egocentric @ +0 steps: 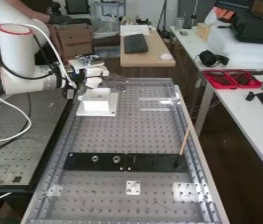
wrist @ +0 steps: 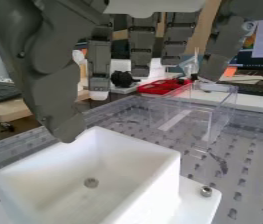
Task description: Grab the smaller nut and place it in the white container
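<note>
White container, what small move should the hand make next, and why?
Probably lift the hand gently up and away, clear of the walls: the smaller nut already lies on the floor of the white container, and the fingers hang open with nothing in them.

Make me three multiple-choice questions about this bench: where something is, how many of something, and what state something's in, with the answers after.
1. Where is the smaller nut?
A) On the wooden table
B) In the red tray
C) Inside the white container

2. How many round metal parts stand on the black bar?
A) One
B) Two
C) Three

3. How is the hand?
A) Open
B) Curled into a fist
C) Closed round a nut

1: C, it lies on the container's floor.
2: B, the larger nut and bearing stand there.
3: A, its fingers hang fairly straight.
</note>
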